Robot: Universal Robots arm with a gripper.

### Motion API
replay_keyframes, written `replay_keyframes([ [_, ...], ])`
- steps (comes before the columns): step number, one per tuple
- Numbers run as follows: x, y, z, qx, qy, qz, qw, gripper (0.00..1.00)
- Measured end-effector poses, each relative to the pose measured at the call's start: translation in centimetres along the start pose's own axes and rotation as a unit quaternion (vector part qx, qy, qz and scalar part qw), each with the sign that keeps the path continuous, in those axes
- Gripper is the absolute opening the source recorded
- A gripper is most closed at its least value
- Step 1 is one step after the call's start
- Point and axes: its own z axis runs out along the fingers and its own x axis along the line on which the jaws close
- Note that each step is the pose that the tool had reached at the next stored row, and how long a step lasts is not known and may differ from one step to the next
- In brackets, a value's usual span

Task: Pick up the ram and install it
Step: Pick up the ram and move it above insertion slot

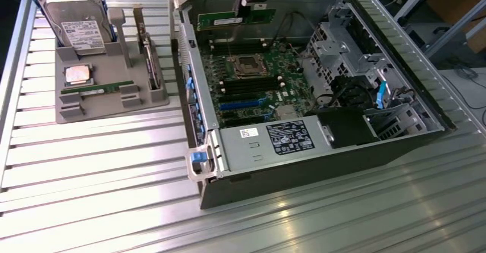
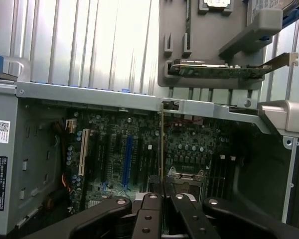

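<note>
My gripper [image 1: 244, 4] hangs over the far end of the open computer case [image 1: 199, 102], shut on a ram stick [image 1: 231, 20], a long green board held level on its edge above the motherboard [image 1: 254, 74]. In the wrist view the stick [image 2: 162, 144] runs edge-on as a thin line out from between the two black fingers [image 2: 152, 201] of the gripper [image 2: 163, 193]. Below it lie the dark memory slots [image 2: 148, 159] beside the processor socket [image 2: 187, 175]. A second ram stick [image 1: 99, 87] lies in the grey holder [image 1: 72, 113] in the exterior view's left.
The grey holder also carries a hard drive [image 1: 76, 28], a square silver processor [image 1: 78, 74] and an upright expansion card [image 1: 152, 59]. Inside the case are the power supply [image 1: 274, 139], drive cages [image 1: 334, 42] and cables. Everything stands on a slatted metal table [image 1: 99, 185].
</note>
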Motion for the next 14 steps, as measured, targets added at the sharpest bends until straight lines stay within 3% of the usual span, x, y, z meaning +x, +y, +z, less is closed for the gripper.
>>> replay_keyframes([
  [14,0.3,-2.23,-0.1,0.0,0.0,0.0,1.0,0.12],
])
